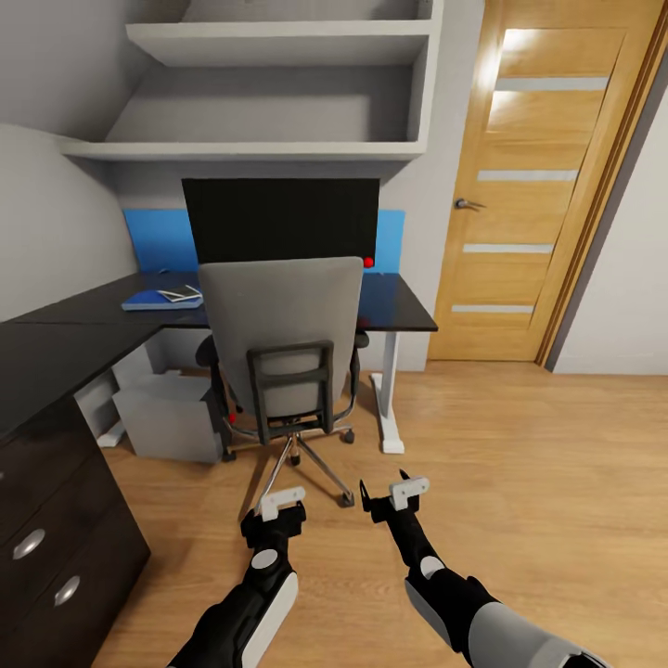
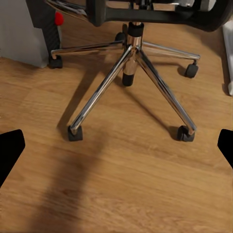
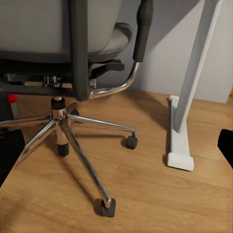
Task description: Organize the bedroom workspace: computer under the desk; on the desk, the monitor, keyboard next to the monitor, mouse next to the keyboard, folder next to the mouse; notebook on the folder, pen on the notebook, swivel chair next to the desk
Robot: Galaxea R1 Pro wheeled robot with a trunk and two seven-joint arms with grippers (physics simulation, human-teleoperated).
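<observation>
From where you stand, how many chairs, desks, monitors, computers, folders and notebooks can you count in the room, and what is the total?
Chair: 1
Desk: 1
Monitor: 1
Computer, under the desk: 1
Folder, blue, on the desk: 1
Notebook, on the folder: 1
Total: 6

The chair (image 1: pixel 283 334) back hides the lower middle of the monitor (image 1: pixel 278 218) and the desk (image 1: pixel 399 311) top behind it. On the folder (image 1: pixel 153 300), the small items are too tiny to identify. The desk's near left end runs off the picture's edge.
</observation>
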